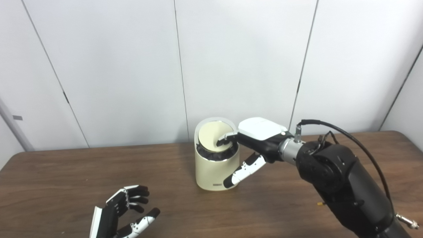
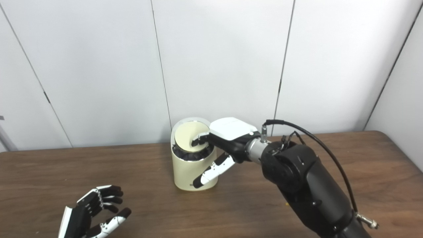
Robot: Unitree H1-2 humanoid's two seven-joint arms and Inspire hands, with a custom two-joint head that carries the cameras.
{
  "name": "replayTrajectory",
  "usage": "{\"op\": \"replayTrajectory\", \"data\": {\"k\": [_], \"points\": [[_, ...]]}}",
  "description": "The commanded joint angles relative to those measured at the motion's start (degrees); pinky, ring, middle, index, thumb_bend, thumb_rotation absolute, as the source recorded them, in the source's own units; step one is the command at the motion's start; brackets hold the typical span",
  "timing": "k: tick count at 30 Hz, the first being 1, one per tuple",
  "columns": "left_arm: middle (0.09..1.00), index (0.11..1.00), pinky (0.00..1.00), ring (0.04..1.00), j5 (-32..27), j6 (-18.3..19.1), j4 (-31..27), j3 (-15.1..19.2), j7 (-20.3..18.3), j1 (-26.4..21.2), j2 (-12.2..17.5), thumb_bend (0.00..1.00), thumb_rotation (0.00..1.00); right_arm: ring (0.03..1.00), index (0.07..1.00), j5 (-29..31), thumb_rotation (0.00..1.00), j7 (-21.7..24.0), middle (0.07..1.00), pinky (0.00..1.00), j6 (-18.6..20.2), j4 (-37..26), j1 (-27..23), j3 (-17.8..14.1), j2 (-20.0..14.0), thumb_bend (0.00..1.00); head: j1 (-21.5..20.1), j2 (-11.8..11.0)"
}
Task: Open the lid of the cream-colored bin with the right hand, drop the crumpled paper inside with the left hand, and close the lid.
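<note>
On the wooden table (image 1: 66,172) in the left eye view, the cream-colored bin (image 1: 213,172) stands near the wall, its lid (image 1: 213,135) tilted up, fingertips of the right hand (image 1: 261,138) pressing it, thumb hanging beside the bin wall; no crumpled paper is visible, so it may already be inside, leaving closing. From the right eye view, the left hand (image 2: 94,211) rests low, empty, fingers loosely spread

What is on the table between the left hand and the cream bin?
Nothing: in both eye views only bare table lies between the left hand and the cream bin.
</note>
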Motion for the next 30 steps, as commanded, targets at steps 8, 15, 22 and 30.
{"op": "replayTrajectory", "data": {"k": [8,15,22,30], "points": [[0.618,0.625,0.47,0.574,0.1,-1.5,-1.5,-0.2,0.4,-0.8,-0.2,0.75,0.13,0.837,0.832,0.1,0.74,0.3,0.849,0.81,0.0,0.8,-2.6,0.8,0.2,0.93,-0.1,0.1],[0.620,0.627,0.47,0.576,0.5,-1.1,-1.9,-0.2,0.5,-0.6,-0.3,0.76,0.16,0.833,0.827,-0.4,0.76,0.6,0.838,0.80,-0.6,1.1,-3.9,2.0,0.1,0.94,-0.5,0.2],[0.619,0.626,0.46,0.573,0.4,-0.5,-2.4,-0.4,0.3,-0.6,-0.5,0.76,0.15,0.828,0.820,-2.3,0.78,3.9,0.824,0.78,-0.9,1.4,-6.6,4.7,0.4,0.95,-1.0,0.5],[0.618,0.628,0.46,0.567,1.0,-0.4,-2.6,-0.7,0.4,-0.7,-0.8,0.75,0.15,0.790,0.778,-8.2,0.86,11.7,0.787,0.72,-1.2,4.7,-9.8,10.3,0.3,1.00,-1.2,0.6]]}}
